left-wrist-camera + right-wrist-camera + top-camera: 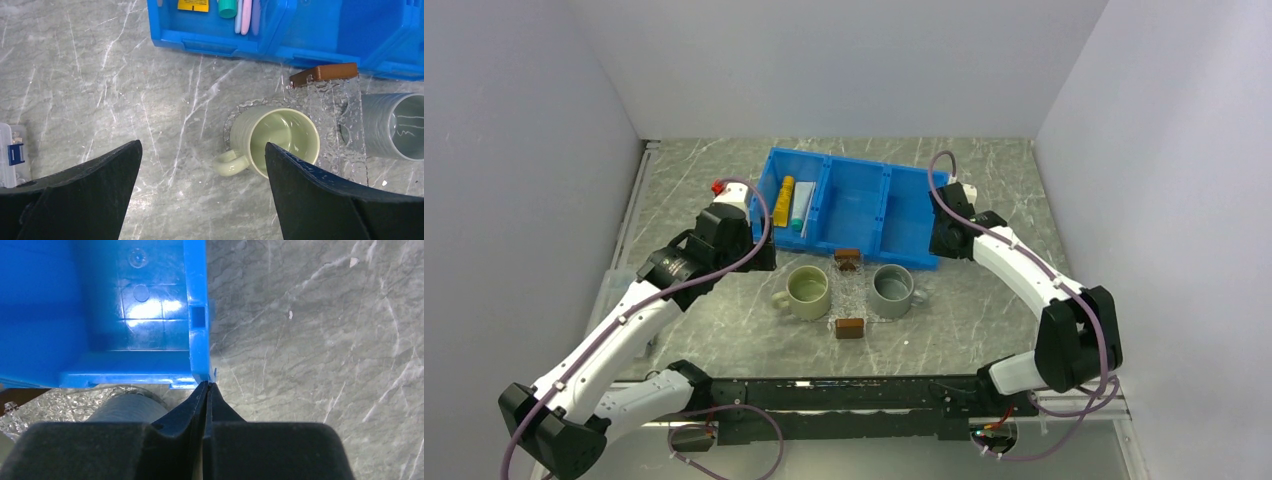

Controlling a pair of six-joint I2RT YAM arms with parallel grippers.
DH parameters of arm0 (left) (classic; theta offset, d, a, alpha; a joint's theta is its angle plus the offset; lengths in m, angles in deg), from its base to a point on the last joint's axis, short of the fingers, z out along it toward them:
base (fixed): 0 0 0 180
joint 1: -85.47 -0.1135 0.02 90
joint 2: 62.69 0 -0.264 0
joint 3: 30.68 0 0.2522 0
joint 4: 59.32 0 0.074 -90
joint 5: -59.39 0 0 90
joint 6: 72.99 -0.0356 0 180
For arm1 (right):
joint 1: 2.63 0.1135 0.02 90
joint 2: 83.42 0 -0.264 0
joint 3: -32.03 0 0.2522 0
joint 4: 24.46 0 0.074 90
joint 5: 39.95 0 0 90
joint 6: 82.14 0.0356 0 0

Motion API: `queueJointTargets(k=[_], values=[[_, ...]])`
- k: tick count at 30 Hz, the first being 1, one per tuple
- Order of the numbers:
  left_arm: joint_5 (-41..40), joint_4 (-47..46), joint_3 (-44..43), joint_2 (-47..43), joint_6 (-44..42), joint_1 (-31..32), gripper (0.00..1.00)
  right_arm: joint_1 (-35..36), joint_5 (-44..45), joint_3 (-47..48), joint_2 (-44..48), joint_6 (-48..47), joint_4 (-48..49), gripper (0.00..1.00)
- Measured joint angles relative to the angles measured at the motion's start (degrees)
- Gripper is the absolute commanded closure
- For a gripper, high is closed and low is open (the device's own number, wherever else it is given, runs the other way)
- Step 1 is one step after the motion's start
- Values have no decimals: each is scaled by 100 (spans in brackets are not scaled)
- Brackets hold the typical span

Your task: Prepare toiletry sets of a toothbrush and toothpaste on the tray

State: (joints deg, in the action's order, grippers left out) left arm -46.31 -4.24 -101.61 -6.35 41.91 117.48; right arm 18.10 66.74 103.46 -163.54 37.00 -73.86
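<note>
The clear tray [852, 292] lies between two mugs, a brown handle [325, 74] at each end. The toothpaste sits in the left compartment of the blue bin [856, 212]: a yellow tube [781, 200] and a white tube with a teal cap [800, 208]. Pale pink and lilac toothbrushes [245, 17] lie beside the teal cap [227, 7]. My left gripper [202, 144] hangs open and empty over bare table, near the bin's left end and left of the green mug. My right gripper [206, 383] is shut, its tips at the bin's near right corner [200, 372].
A green mug [807, 290] stands left of the tray and a grey mug [892, 290] right of it, both close to the bin's front wall. A small clear box [10, 155] lies at the table's left edge. White walls enclose three sides.
</note>
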Motion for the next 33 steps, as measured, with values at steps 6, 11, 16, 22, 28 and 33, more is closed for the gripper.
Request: queueJointTargets(k=[6, 11, 16, 22, 28, 33], values=[[42, -15, 35, 0, -2, -37, 1, -68, -94, 35, -153, -4, 33, 97], [92, -22, 35, 17, 0, -61, 1, -192, -92, 160, -356, -46, 118, 97], [184, -42, 35, 70, 24, -87, 1, -426, -136, 393, -678, -129, 201, 97], [295, -116, 35, 232, 46, -98, 1, -682, -214, 833, -1128, -258, 280, 97], [389, -118, 0, 492, 50, -146, 1, -831, -249, 1307, -1626, -310, 332, 97], [444, -122, -245, 785, 85, -227, 1, -855, -284, 1578, -1906, -326, 358, 97]])
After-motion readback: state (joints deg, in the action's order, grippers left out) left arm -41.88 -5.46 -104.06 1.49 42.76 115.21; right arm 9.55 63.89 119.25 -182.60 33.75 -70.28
